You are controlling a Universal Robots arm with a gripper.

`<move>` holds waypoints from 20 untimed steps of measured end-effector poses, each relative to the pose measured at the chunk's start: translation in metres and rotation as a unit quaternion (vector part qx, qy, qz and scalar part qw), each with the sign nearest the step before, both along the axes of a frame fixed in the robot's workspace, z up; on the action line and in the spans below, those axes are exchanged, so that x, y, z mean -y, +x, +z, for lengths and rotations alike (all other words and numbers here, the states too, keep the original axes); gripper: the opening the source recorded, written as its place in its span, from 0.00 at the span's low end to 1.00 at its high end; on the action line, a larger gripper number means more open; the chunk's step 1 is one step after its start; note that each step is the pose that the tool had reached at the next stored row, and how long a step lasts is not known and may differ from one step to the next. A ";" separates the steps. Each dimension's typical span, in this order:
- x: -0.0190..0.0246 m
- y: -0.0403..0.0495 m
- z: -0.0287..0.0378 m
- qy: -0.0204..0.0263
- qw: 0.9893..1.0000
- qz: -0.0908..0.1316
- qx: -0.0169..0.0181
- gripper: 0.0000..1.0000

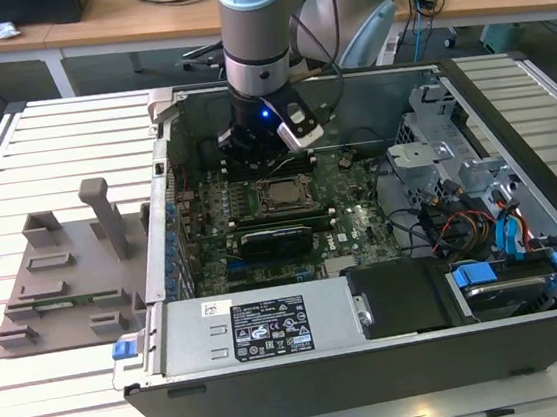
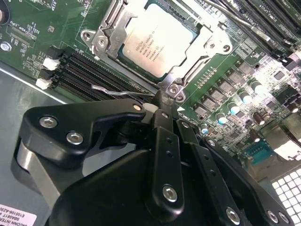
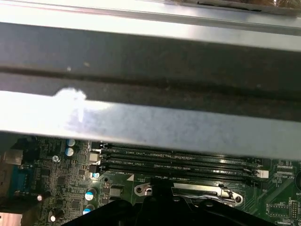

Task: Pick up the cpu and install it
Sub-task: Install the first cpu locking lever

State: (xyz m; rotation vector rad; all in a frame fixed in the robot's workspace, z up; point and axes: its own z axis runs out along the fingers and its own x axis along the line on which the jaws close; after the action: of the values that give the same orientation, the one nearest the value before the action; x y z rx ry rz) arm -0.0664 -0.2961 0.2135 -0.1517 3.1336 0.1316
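The cpu point(image 2: 160, 40) lies flat in the motherboard socket, its silvery top showing through the metal load frame point(image 2: 101, 37) folded over it. In the exterior view the cpu point(image 1: 279, 194) sits mid-board inside the open computer case. My gripper point(image 2: 162, 100) is shut, and its black fingertips meet at the socket's corner beside a frame screw. A thin wire lever point(image 2: 117, 90) runs up to the tips; whether they pinch it I cannot tell. In the exterior view my gripper point(image 1: 257, 151) hangs just behind the socket, over the memory slots.
Memory slots point(image 3: 178, 162) lie between the socket and the case's metal wall point(image 3: 150, 127). A black expansion card point(image 1: 277, 239) is in front of the socket, then the power supply point(image 1: 262, 326). Drive cage point(image 1: 432, 141) and cables point(image 1: 461, 218) fill the exterior view's right. A grey fixture point(image 1: 64, 273) lies outside.
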 end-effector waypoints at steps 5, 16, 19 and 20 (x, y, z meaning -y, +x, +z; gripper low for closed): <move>0.0000 0.0001 -0.0011 0.000 1.000 0.000 0.000 0.11; 0.0000 0.0006 -0.0037 0.000 1.000 0.000 0.000 0.11; 0.0000 0.0012 -0.0058 0.000 1.000 0.000 0.000 0.11; 0.0000 0.0014 -0.0068 0.000 1.000 0.000 0.000 0.11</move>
State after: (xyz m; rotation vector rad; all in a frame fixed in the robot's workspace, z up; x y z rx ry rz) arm -0.0651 -0.2961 0.2067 -0.1516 3.1336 0.1316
